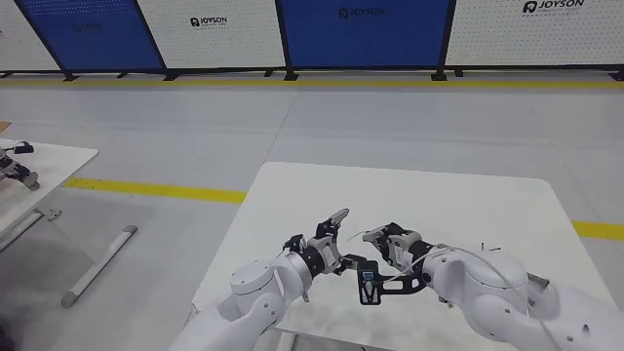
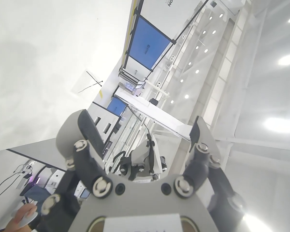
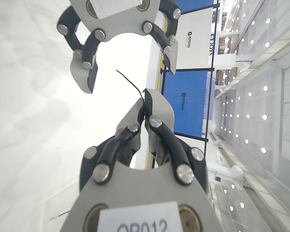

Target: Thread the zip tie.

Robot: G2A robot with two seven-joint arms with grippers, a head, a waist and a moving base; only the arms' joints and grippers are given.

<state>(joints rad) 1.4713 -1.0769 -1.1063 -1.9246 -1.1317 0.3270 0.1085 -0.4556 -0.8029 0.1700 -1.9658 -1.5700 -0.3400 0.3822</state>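
- Right claw [image 3: 144,98] clamped on the black zip tie [image 3: 128,80]; its thin tail pokes out, the rest hidden in the grip.
- Left claw [image 2: 141,120] spread apart, facing it, near the bench's [image 1: 439,190] six o'clock.

Table [image 1: 458,190]: beneath both grippers.
Left gripper [image 1: 332,225]: over table's near part, just left of right gripper [image 1: 376,240], facing it.
Zip tie [image 3: 130,81]: pinched in right gripper, tail pointing toward left gripper's spread fingers [image 3: 87,78].
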